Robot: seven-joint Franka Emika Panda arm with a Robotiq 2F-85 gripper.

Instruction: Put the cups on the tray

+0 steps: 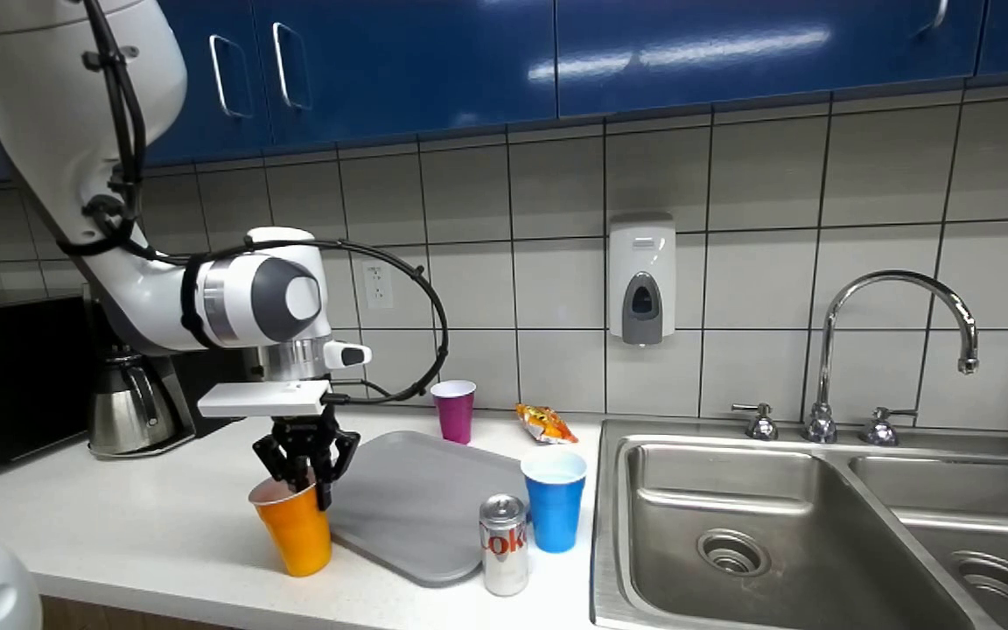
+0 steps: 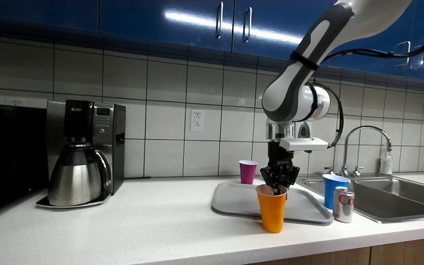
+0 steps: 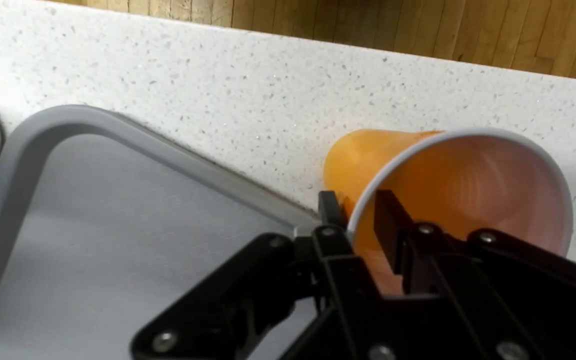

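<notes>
On the white worktop (image 2: 168, 224), beside one steel sink (image 1: 610, 534) with two basins (image 1: 688, 486), lies one grey tray (image 1: 425, 503). One pincer (image 3: 360, 207) straddles the wall of the orange cup (image 2: 272, 217), its jaws apart, one inside, one outside, a gap showing in the wrist view. Of three cups, the orange stands just beside the tray's near side, one blue cup (image 1: 555, 512) between tray and sink, one purple cup (image 1: 455, 416) behind. One silver can (image 1: 504, 556) stands by the blue.
</notes>
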